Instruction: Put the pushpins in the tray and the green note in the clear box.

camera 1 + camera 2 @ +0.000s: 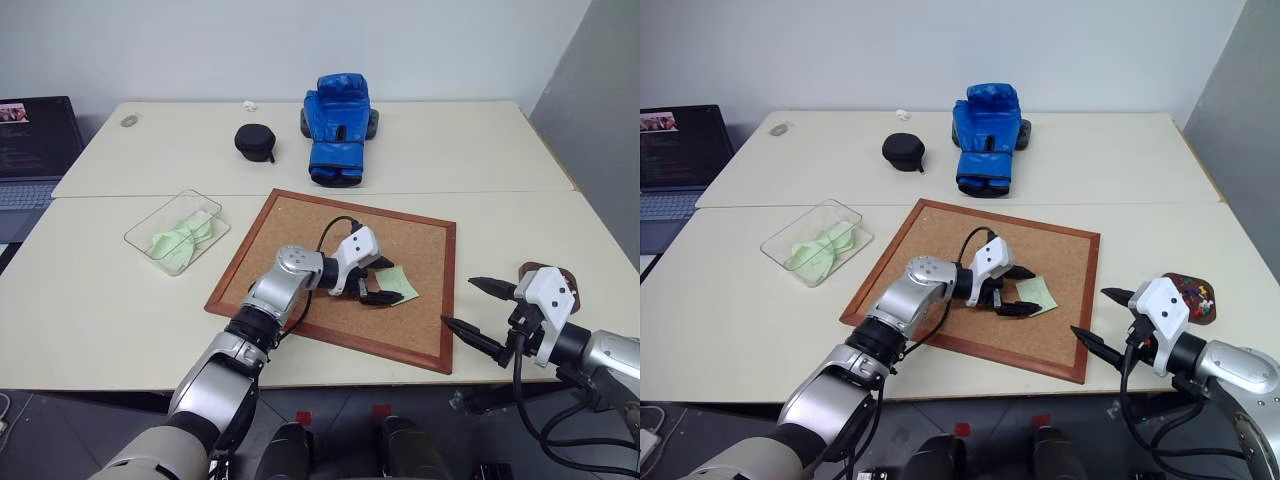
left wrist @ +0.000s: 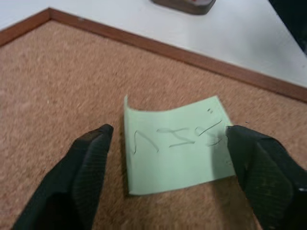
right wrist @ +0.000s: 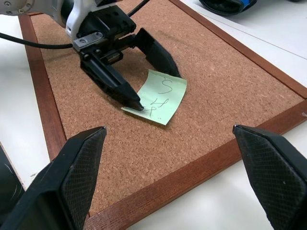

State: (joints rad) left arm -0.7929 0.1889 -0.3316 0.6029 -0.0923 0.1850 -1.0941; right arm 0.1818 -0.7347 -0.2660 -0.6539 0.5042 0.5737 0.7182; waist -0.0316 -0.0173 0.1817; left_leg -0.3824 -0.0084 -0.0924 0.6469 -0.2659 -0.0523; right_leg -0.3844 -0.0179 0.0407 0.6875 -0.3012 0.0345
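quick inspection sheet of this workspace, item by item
surface: pale table, corkboard in the middle
job's things: green note flat on the corkboard; pushpins in the tray at the right edge; clear box on the left holds crumpled green paper
clutter: blue boxing glove, black round case at the far side
grippers: left gripper open, fingers straddling the note; right gripper open, holding nothing
cables: black cable on the left wrist
surroundings: laptop at left, white wall behind
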